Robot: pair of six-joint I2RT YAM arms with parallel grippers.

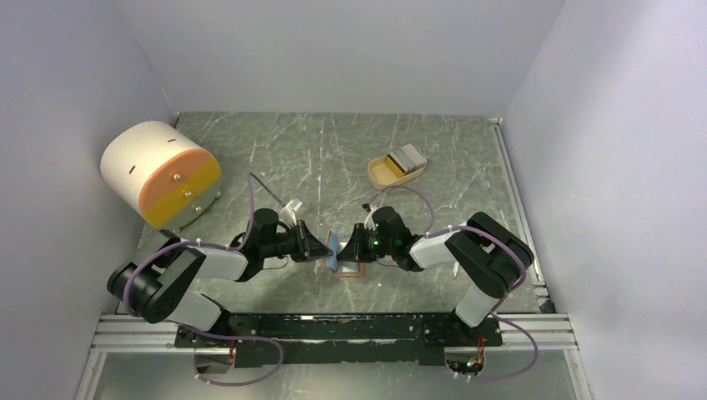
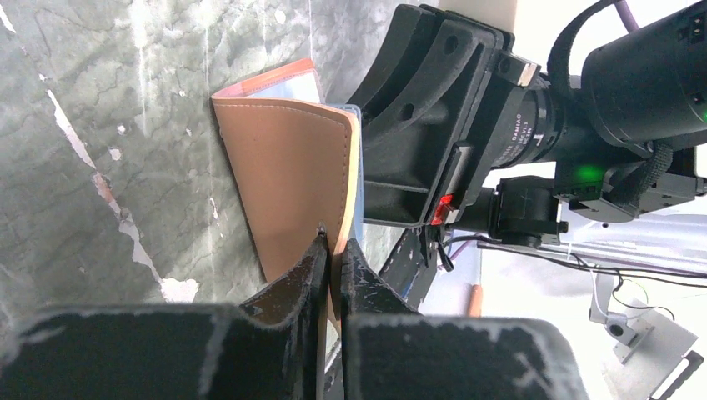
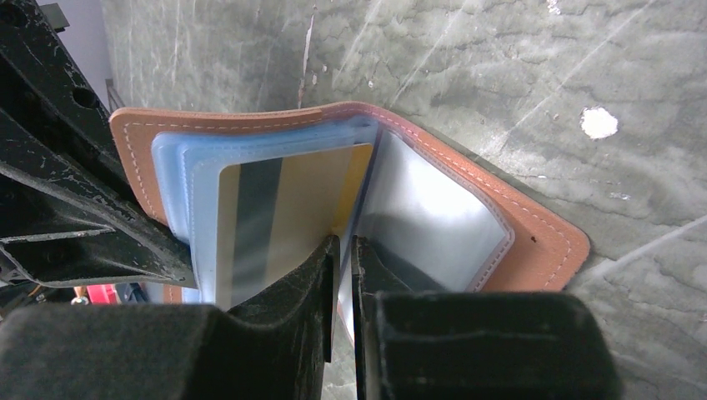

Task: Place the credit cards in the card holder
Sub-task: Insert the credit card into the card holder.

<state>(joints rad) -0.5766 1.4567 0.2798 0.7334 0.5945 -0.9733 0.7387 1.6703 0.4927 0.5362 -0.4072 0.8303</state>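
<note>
Soft, even light overhead. Left wrist's background blows out white. Glare whitens one sleeve [image 3: 433,208] in the holder [image 3: 546,242].

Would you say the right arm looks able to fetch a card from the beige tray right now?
Probably not yet: the right gripper is shut inside the card holder, though nothing blocks the tray.

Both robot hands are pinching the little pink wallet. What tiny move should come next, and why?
I'd guess the right gripper, shut on the striped card, should slide it a little deeper into its clear sleeve. The card's edge sits right at that gripper, and the left gripper pinches the cover of the card holder, holding it open.
</note>
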